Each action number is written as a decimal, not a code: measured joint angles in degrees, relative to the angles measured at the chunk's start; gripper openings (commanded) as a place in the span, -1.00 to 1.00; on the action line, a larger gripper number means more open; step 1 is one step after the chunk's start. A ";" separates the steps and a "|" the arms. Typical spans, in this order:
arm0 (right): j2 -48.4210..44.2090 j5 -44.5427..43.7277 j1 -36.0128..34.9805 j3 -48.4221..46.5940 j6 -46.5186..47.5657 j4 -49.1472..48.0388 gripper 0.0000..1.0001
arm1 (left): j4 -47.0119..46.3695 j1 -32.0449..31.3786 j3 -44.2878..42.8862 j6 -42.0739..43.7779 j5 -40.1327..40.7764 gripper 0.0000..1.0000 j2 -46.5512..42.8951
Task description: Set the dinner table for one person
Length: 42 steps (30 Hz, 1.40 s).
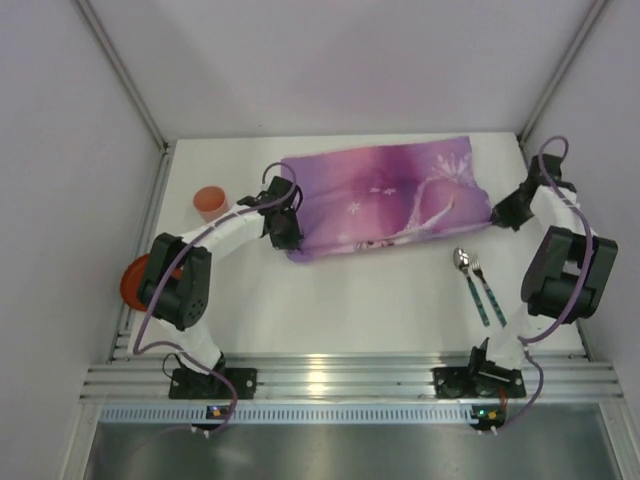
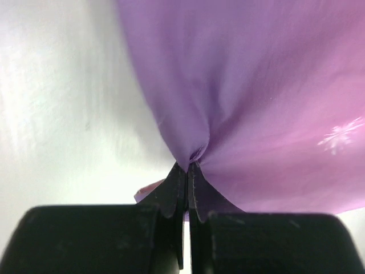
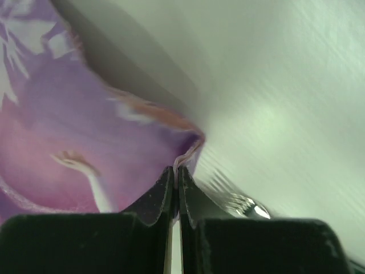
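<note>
The purple snowflake placemat [image 1: 385, 198] lies spread across the far half of the white dinner table [image 1: 350, 300]. My left gripper [image 1: 283, 228] is shut on the placemat's near-left corner; in the left wrist view [image 2: 187, 166] the cloth [image 2: 256, 103] puckers between the black fingertips. My right gripper [image 1: 503, 213] is shut on the placemat's right edge; the right wrist view [image 3: 177, 169] shows the hem [image 3: 191, 149] pinched there. A spoon [image 1: 468, 280] and a fork [image 1: 487, 290] with teal handles lie side by side on the table right of centre, near the right arm.
An orange cup [image 1: 209, 203] stands at the left, left of the placemat. A red plate [image 1: 133, 282] sits at the left table edge, partly under the left arm. Grey walls and aluminium rails enclose the table. The fork tines show blurred in the right wrist view [image 3: 245, 204].
</note>
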<state>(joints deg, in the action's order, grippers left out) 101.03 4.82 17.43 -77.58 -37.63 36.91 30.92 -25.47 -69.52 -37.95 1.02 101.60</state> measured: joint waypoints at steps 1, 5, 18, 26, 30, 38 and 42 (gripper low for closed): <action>-1.73 -0.52 -0.04 4.63 0.24 -0.15 -1.00 | 0.44 -0.07 0.98 0.13 0.68 -1.00 -1.77; -4.96 1.31 -3.52 18.82 2.12 -0.96 -1.00 | 3.58 0.76 7.17 -0.13 3.48 -1.00 -7.52; -7.23 5.05 -7.28 21.57 10.27 -1.36 -1.00 | 8.94 1.07 21.05 -5.64 6.95 -1.00 -20.15; -15.65 4.22 -8.68 22.93 10.49 4.39 -1.00 | 9.09 1.07 22.38 -6.51 9.57 -1.00 -20.28; -25.27 3.56 -8.76 26.80 10.86 10.05 -0.88 | 9.88 1.07 22.38 -6.54 9.35 -0.77 -19.67; -37.35 2.80 -14.56 30.05 10.47 20.63 0.65 | 13.92 1.11 18.97 -6.95 9.42 0.96 -24.37; -36.15 3.04 -15.08 23.21 9.94 23.63 0.65 | 13.88 1.11 13.25 -6.43 9.90 0.97 -24.24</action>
<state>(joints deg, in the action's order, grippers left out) 64.88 7.86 2.35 -54.37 -27.68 60.53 44.80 -24.36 -56.27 -44.38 10.92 77.36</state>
